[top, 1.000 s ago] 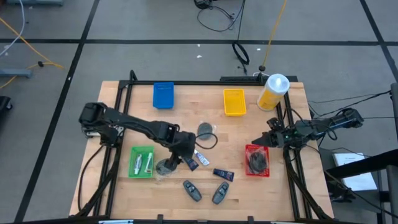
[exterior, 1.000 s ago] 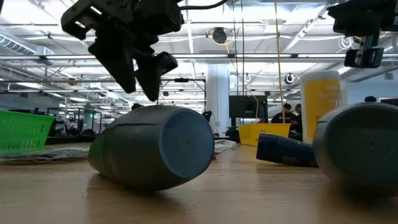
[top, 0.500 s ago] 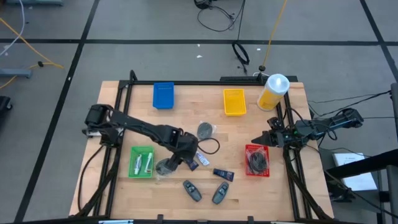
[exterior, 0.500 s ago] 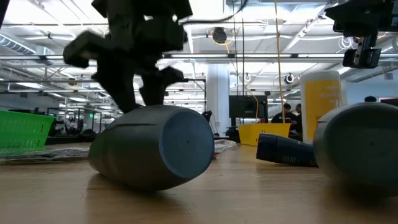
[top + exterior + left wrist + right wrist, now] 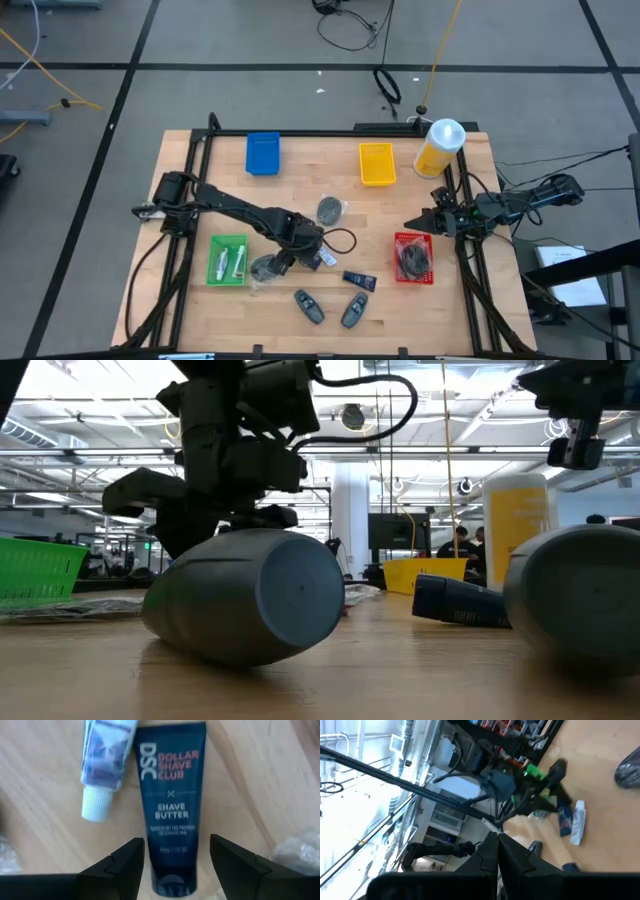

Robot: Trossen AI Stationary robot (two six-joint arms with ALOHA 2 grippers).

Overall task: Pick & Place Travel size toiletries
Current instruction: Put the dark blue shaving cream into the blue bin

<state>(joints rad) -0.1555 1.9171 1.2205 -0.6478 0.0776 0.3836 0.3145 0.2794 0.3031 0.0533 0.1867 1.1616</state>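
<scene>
While part open, left claw (image 5: 176, 857) straddles dark-blue tube (image 5: 171, 805) — untouched.

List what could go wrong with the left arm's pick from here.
1. The left tool is open astride the dark-blue shave butter tube, but a small white-capped tube lies right beside it; a finger might nudge it or drag it along.
2. The tube lies flat on the wooden table, so the fingertips may scrape the wood or pinch only its edge and let it slip.
3. A grey wrapped pad lies close to the arm and could get swept aside.
</scene>
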